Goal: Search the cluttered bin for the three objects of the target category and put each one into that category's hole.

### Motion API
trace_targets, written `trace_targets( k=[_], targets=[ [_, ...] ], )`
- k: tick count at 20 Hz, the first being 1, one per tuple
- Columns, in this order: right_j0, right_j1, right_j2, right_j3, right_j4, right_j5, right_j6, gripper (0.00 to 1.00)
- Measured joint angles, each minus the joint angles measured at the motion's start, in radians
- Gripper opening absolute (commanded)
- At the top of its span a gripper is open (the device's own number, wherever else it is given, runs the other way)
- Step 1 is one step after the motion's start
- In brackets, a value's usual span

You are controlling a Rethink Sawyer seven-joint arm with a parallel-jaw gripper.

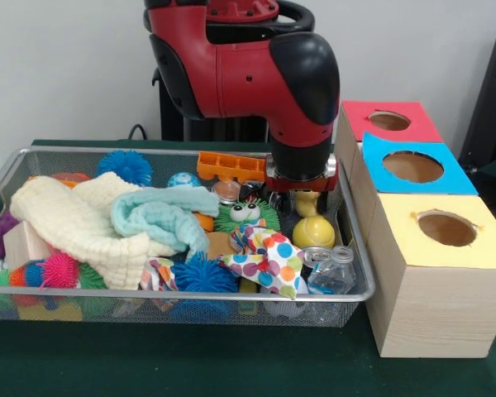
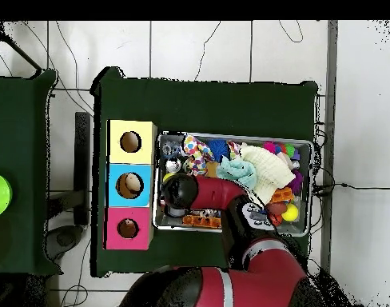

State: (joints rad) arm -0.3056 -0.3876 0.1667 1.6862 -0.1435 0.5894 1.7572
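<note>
While low inside the wire bin (image 1: 360, 248), gripper (image 1: 304, 201) open at yellow duck (image 1: 306, 202), duck upright.

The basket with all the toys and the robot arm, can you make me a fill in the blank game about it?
1. The box nearest the camera in the front view has a ____ top.
2. The wire basket sits on a dark ____ tablecloth.
3. The middle box has a ____ top.
4. The fuzzy toy with googly eyes beside the gripper is ____.

Missing words: yellow; green; blue; green
</note>
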Motion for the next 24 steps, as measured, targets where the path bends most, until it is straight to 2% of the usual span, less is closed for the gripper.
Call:
trace_targets(
  k=[10,21,22,24],
  targets=[
    [-0.029,-0.003,0.03,0.0,0.0,0.065,0.0,1.0],
    [-0.042,0.025,0.034,-0.009,-0.001,0.069,0.0,1.0],
    [-0.042,0.034,0.034,-0.011,0.0,0.069,0.0,0.0],
    [-0.041,0.037,0.034,-0.011,0.0,0.071,0.0,0.0]
  ],
)
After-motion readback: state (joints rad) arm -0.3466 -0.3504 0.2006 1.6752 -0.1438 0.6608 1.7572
